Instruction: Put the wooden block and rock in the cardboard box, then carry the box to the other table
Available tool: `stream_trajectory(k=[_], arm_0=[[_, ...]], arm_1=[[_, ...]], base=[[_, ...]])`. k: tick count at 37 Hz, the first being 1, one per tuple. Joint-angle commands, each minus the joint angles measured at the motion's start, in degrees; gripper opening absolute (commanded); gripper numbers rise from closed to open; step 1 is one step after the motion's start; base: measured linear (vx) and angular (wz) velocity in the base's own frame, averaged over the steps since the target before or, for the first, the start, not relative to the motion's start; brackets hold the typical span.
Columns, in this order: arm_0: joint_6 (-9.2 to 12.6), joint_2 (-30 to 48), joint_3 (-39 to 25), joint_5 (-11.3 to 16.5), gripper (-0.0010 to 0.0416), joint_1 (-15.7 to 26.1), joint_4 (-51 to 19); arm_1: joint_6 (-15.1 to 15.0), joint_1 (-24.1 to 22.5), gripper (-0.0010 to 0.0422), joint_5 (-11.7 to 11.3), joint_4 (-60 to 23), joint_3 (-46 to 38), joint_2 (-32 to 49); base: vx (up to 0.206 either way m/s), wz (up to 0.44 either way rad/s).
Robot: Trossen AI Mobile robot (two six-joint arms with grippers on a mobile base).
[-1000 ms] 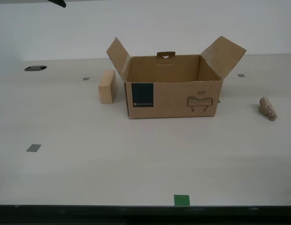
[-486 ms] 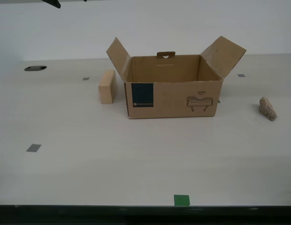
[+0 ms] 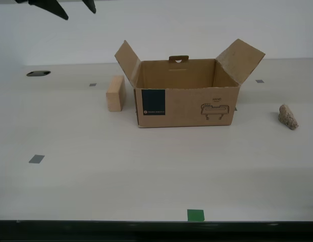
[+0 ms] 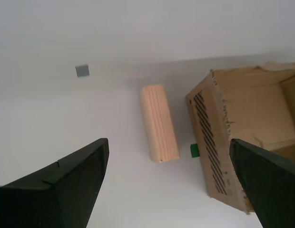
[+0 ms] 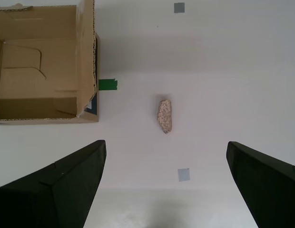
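Brown corrugated card forms the cardboard box point(image 3: 186, 93), which stands open on the smooth off-white table point(image 3: 146, 171), nearer the far edge than the near one. Its two side flaps splay up and outward, a handle tab rises from the far wall, and the near wall carries a dark blue label panel and a printed line drawing. Inside, only bare card shows; nothing lies in it.

The wooden block point(image 3: 115, 93) is a plain, light-tan rectangular piece with smooth faces and fine lengthwise grain, lying flat on the table just beside the box's wall at the exterior view's left, not touching it. The rock point(image 3: 288, 117) is small, rough and lumpy, grey-brown with a pointed top, and sits on the table well apart from the box, towards the table's edge at the exterior view's right.

My second pincer point(image 4: 169, 185) hangs above the block with its black fingers point(image 4: 66, 185) spread wide and nothing between them. My first pincer point(image 5: 164, 185) hangs above the rock, likewise spread wide and empty. Small grey and green tape squares dot the table.
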State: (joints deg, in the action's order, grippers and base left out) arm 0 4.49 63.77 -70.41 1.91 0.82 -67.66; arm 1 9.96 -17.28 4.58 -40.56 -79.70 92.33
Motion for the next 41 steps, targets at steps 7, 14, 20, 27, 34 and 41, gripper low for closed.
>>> stream_trajectory(k=[7, 14, 20, 27, 34, 41], arm_0=[[-1.6, 2.1, 0.4, -0.4, 0.0353, 0.0, 0.9], [-1.6, 2.5, 4.8, -0.4, 0.0353, 0.0, 4.0], [-1.6, 2.5, 10.4, -0.4, 0.0353, 0.0, 7.1], [-1.6, 2.5, 16.4, -0.4, 0.0353, 0.0, 11.5], [-1.4, 2.5, 20.8, -0.4, 0.0351, 0.0, 16.5], [-1.0, 2.5, 23.2, -1.1, 0.0341, 0.0, 18.4]], arm_1=[[-0.4, 0.1, 0.0346, 1.9, 1.6, 0.0, 5.9], [-1.9, 0.5, 0.0346, 2.0, 3.0, -0.1, 9.6], [-3.1, 1.3, 0.0346, 2.6, 4.1, -0.1, 12.4], [-4.0, 3.4, 0.0345, 5.0, 5.8, 0.0, 15.1], [-3.9, 4.5, 0.0345, 10.2, 7.5, -0.1, 17.2], [-4.0, 4.5, 0.0346, 10.4, 8.8, 0.0, 19.6]], base=[[0.000, 0.000], [0.000, 0.000], [0.000, 0.000], [0.000, 0.000], [0.000, 0.000], [0.000, 0.000]])
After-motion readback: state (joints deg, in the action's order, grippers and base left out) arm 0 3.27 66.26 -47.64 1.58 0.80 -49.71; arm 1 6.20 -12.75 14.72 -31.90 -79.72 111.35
